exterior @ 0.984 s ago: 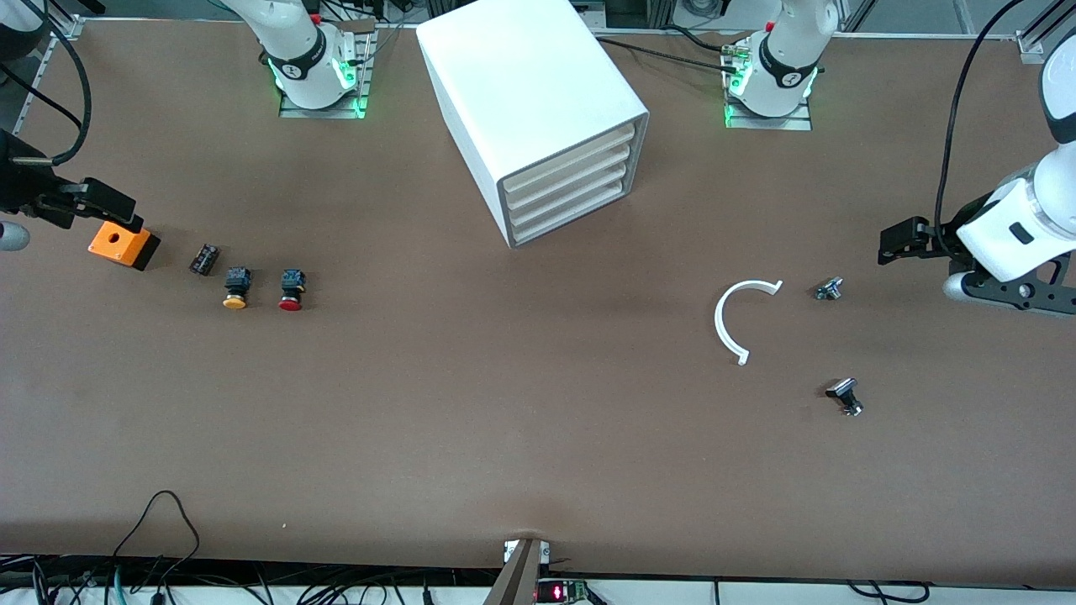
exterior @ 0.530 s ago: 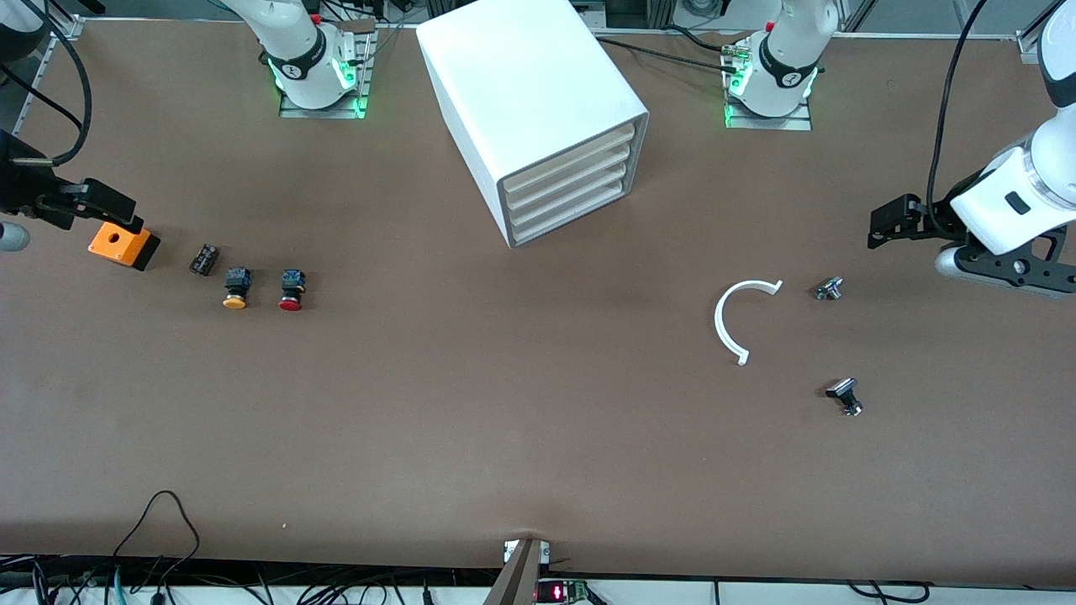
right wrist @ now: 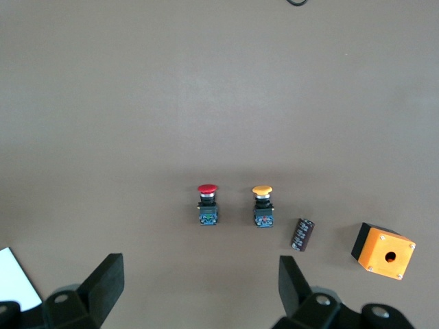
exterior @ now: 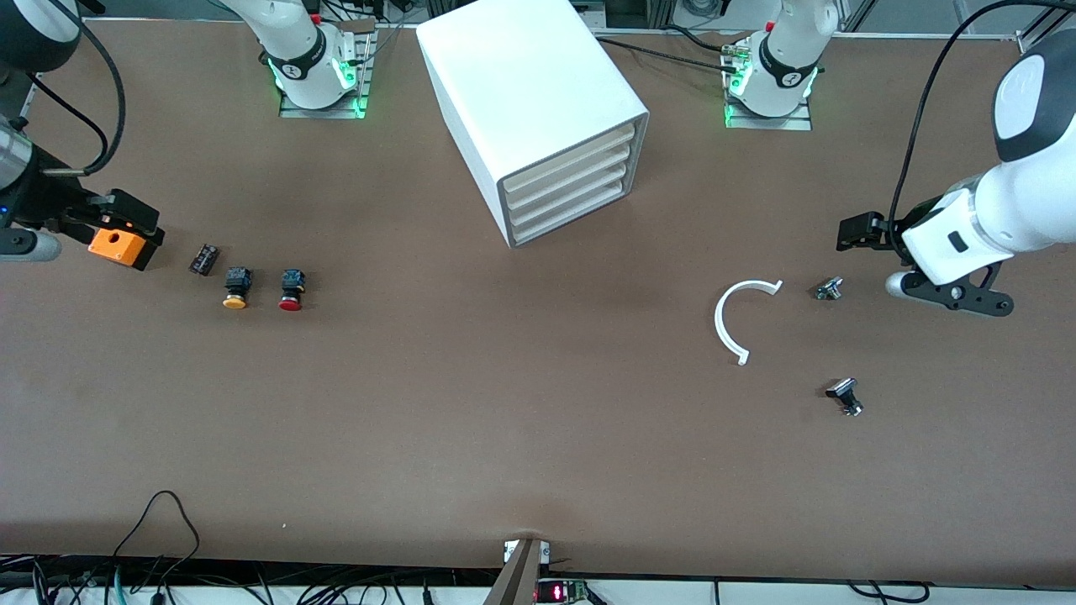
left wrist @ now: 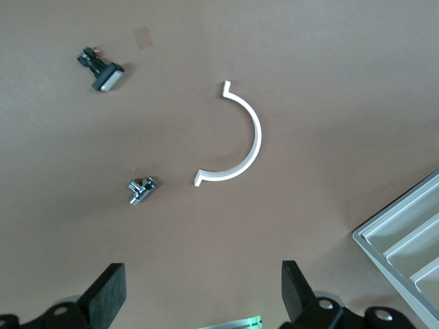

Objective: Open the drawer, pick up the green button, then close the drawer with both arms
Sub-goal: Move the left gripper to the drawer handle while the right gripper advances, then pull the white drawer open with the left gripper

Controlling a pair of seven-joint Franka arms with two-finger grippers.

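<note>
The white cabinet [exterior: 530, 101] stands between the two arm bases with all four trays pushed in. The drawer [exterior: 570, 220] is its lowest tray and is shut. The button with the green cap is hidden. My left gripper [exterior: 856, 232] hovers over the table at the left arm's end, close to a small metal part [exterior: 829, 288]. Its fingers are open and empty in the left wrist view [left wrist: 202, 291], where a corner of the cabinet [left wrist: 411, 236] shows. My right gripper [exterior: 126, 214] hangs over an orange box [exterior: 116, 245], open and empty [right wrist: 199, 284].
Beside the orange box [right wrist: 384, 251] lie a small dark cylinder [exterior: 203, 259], a yellow-capped button [exterior: 235, 287] and a red-capped button [exterior: 291, 290]. Toward the left arm's end lie a white curved strip [exterior: 730, 319] and a second metal part [exterior: 845, 397].
The left gripper has moved in from the table's end toward the small metal part and the cabinet. The right gripper has shifted slightly, over the orange box. Both stay open.
</note>
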